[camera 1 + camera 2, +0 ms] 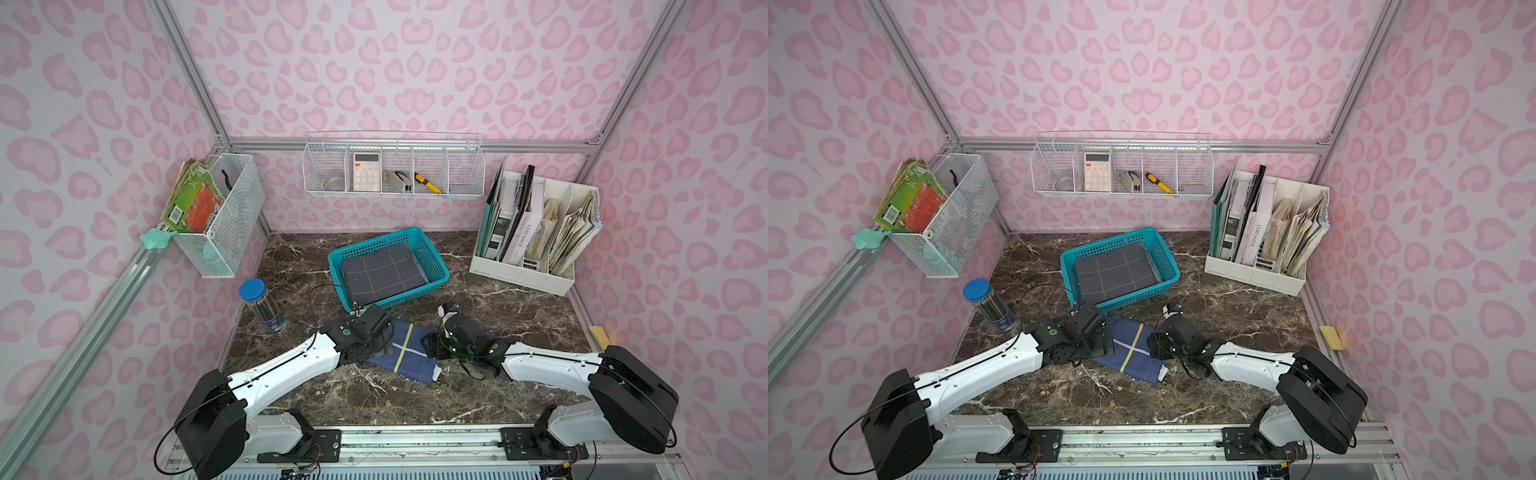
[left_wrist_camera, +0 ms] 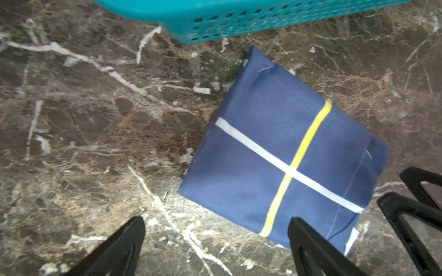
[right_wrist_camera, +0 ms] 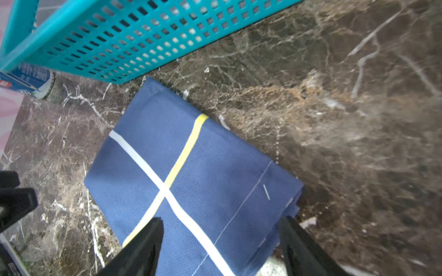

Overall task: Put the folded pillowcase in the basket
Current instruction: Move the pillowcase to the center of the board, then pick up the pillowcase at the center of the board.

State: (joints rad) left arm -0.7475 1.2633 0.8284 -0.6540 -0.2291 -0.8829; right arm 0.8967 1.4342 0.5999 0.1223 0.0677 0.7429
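Nearest you, the blue folded pillowcase lies on the desk between both claws. Left claw gapes wide; right claw straddles its edge, jaws apart. Pinch every layer before lifting over the teal basket beyond.

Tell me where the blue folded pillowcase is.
In both top views, the blue pillowcase lies flat on the marble table, centred, just on the robot's side of the teal basket.

A blue-lidded pencil tube stands on the marble table; the white organiser holds upright papers, perhaps magazines.
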